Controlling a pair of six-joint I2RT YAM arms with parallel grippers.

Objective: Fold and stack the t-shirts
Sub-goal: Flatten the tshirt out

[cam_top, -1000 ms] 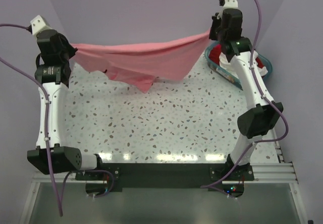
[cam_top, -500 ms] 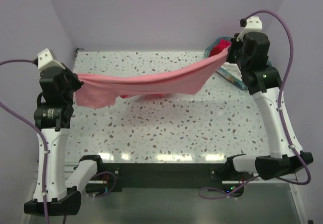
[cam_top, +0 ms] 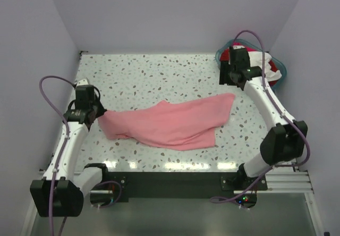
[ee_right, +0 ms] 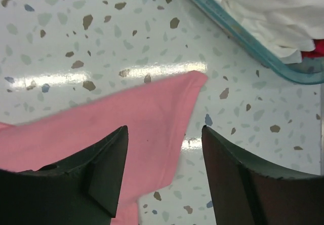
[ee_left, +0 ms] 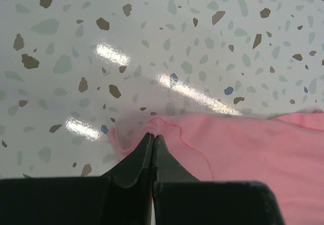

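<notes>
Our left gripper's [ee_left: 153, 136] two dark fingers [ee_left: 134, 163] are pressed tight together, pinching a small fold at the edge of the salmon-pink soft cloth t-shirt [ee_left: 253, 154]. The pinch is held well above the glossy white speckled table [ee_left: 202, 32]. Our right gripper [ee_right: 163, 129] is the opposite: its fingers [ee_right: 109, 164] stand wide apart and grasp nothing, hovering over the shirt's far corner, which lies flat on the table between and beyond them.

From above, the shirt is a rumpled, slanted strip across the near middle of the table – one end at the left gripper, the other reaching toward the right gripper.

Behind the right gripper, in the far right corner, sits a teal-blue oval plastic basket [ee_right: 238, 35] – inside it a white garment [ee_right: 253, 12] and a bit of a red garment [ee_right: 316, 50].
</notes>
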